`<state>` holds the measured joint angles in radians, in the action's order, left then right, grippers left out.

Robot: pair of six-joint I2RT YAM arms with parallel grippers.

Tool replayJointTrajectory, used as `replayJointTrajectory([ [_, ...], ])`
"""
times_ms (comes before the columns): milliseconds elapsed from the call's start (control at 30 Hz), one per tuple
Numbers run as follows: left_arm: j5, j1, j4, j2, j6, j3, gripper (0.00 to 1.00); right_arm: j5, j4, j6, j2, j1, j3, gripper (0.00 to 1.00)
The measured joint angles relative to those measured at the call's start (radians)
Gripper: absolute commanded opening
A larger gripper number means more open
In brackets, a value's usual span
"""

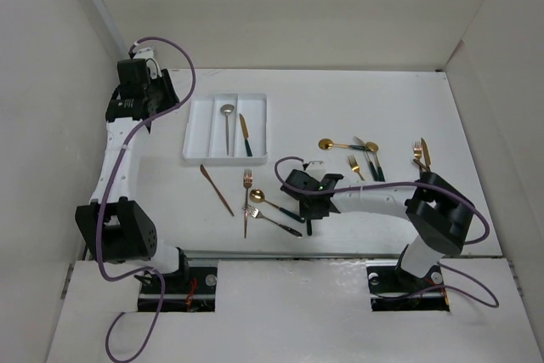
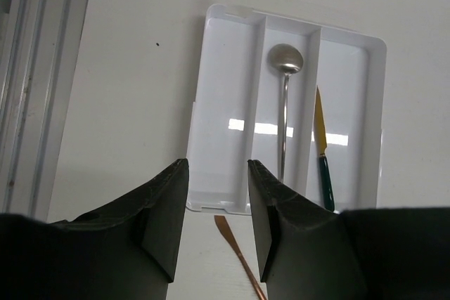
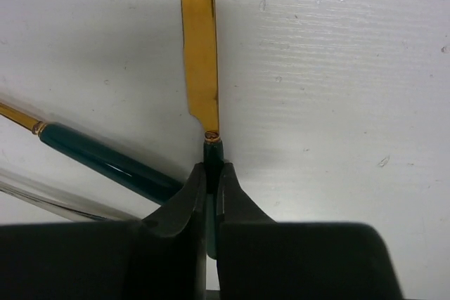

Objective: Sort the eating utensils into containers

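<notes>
Right wrist view: my right pincer grips a green-handled gold knife; left pincer stands open, empty. White three-compartment tray, eleven o'clock, holds two utensils; most lie unsorted.

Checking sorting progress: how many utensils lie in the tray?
2: a silver spoon in the middle compartment of the tray, a green-handled gold knife in its right compartment. None looks hidden.

My left arm is stretched far forward along the left side; the left gripper hangs with its fingers partly apart, holding nothing. My right arm bends at the elbow and reaches leftward, low over the counter; the right gripper has its fingers pressed together on a knife handle.
</notes>
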<state>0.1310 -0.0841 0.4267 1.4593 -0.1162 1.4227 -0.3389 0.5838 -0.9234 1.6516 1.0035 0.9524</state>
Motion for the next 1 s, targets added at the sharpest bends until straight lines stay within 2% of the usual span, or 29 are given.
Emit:
replayJointTrajectory([
  [167,0.0,-0.018,0.0,0.0,-0.001,0.0,0.36,-0.019,0.01,0.0,0.003,0.002,0.009,0.0],
  [267,0.0,-0.026,0.0,0.0,-0.002,0.0,0.36,-0.063,0.079,0.013,0.02,0.004,0.058,0.0],
  [400,-0.005,-0.031,0.0,0.0,-0.001,0.0,0.36,-0.132,0.174,0.067,0.061,0.004,0.283,0.0],
  [567,-0.023,-0.032,0.0,0.0,0.003,0.0,0.36,-0.185,0.109,0.19,0.164,0.004,0.65,0.0],
  [700,-0.034,-0.031,0.0,0.0,0.009,0.0,0.38,-0.136,0.04,0.272,0.333,-0.029,0.902,0.0],
  [833,-0.045,-0.043,-0.001,0.0,0.014,-0.002,0.39,-0.045,-0.028,0.335,0.499,-0.097,1.01,0.0],
  [1000,-0.056,-0.066,-0.001,0.0,0.015,-0.003,0.39,0.017,-0.048,0.372,0.646,-0.154,1.041,0.0],
])
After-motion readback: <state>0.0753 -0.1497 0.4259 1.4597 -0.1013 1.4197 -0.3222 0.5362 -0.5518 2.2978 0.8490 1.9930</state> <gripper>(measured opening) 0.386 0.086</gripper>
